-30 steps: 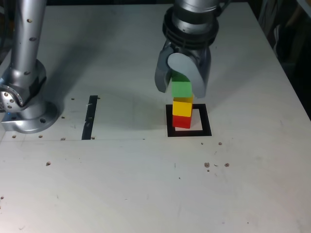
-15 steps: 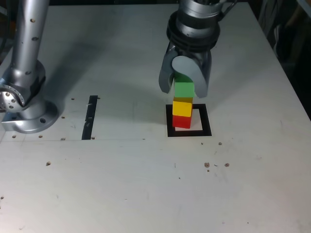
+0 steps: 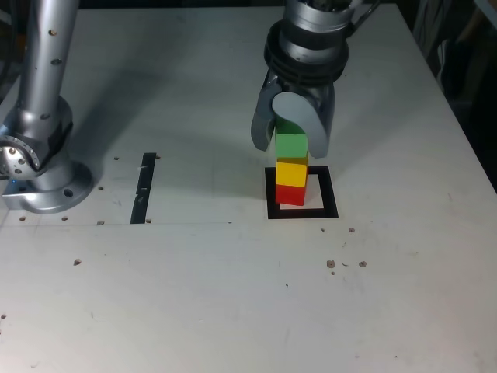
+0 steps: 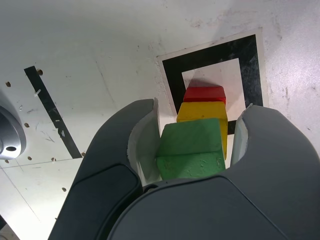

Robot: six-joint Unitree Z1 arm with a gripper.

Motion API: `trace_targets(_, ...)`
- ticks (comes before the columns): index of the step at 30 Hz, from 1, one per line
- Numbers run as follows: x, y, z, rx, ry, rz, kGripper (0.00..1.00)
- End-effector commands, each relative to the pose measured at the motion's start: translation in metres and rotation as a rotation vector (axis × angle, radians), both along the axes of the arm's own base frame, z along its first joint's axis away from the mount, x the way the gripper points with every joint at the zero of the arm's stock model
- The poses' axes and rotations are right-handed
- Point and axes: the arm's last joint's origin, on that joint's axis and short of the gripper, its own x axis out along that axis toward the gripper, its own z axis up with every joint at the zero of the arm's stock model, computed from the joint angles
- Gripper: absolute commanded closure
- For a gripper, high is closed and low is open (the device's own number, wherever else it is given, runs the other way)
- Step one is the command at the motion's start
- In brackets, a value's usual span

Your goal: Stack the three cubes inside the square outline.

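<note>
I see the worktop point(image 3: 233, 295) first — a pale, scuffed board with small drilled holes and dark specks scattered across it. The arm's silver base point(image 3: 39, 167) stands near the worktop's edge on the exterior view's left, with its column rising out of the picture. From the far edge the forearm comes down over the middle of the board and ends in the gripper point(image 3: 291, 144), which points downward.

The gripper's 2 grey jaws stand on either side of the green cube point(image 3: 291, 144). In the wrist view the cube fills most of the space between them, but a thin gap shows on at least one side, so I cannot tell whether the jaws are clamped on it or merely flank it.

The square outline point(image 3: 302, 211) lies a little toward the exterior view's right of the worktop's centre, a thick black frame around a white middle. Inside it stand the 3 cubes in 1 column: the red cube point(image 3: 290, 194) at the bottom on the white patch, the yellow cube point(image 3: 292, 173) on it, the green one on top. The column sits nearer the frame's side on the exterior view's left.

A thin black strip point(image 3: 144, 186) lies flat between the base and the outline, well apart from the stack — it appears in the wrist view too.
</note>
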Motion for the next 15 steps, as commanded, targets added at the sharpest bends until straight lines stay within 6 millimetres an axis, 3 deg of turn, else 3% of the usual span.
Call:
trace_targets(1, 0.0007, 0.0002, -0.0013, -0.002, 0.002, 0.000, 0.74)
trace_targets(15, 0.0013, -0.0006, -0.0032, -0.021, 0.013, -0.012, 0.73)
